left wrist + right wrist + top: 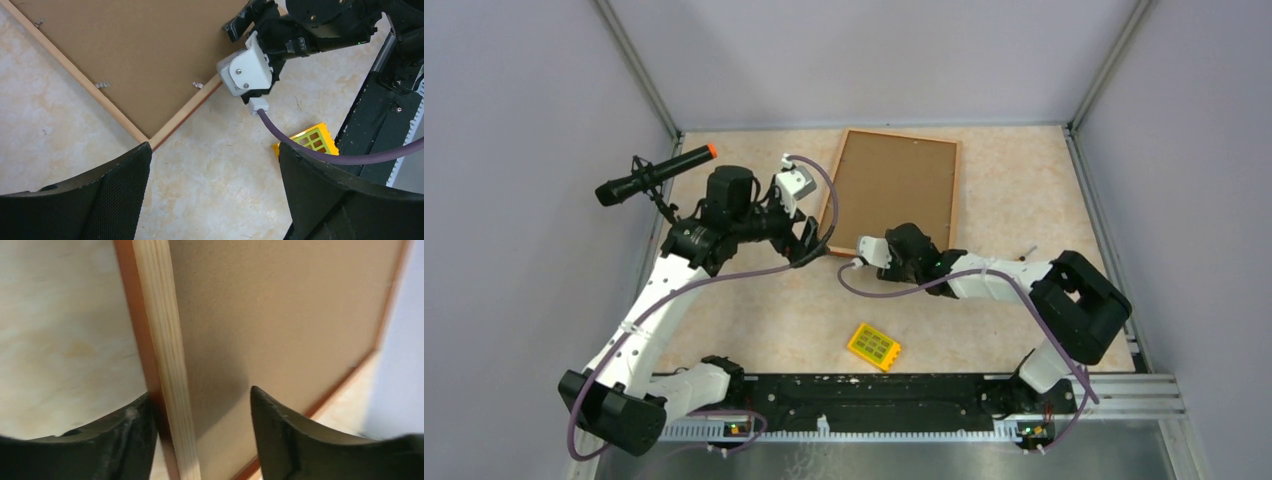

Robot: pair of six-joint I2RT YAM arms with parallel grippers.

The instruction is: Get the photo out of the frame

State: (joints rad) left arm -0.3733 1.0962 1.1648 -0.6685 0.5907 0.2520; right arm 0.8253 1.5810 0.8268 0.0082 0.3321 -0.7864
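seeing the frame (892, 190) lying flat with its brown back side up, on the far middle part of the table (1024, 200), a little turned. not finding the photo in any view. noticing the left gripper (215, 155) hanging just beside the near left corner of the frame, with the fingers (125, 190) spread wide and grasping nothing; not being able to tell if one tip is touching the corner. seeing the right gripper (200, 395) sitting at the near edge of the frame, released too, with one finger outside the reddish border and the other over the fibreboard, so straddling the light wood rim without pinching it. spotting small metal tabs (198, 85) on the back close to the rim. finding the yellow block (873, 346) lying on the table well apart from the frame, nearer to the arm bases.
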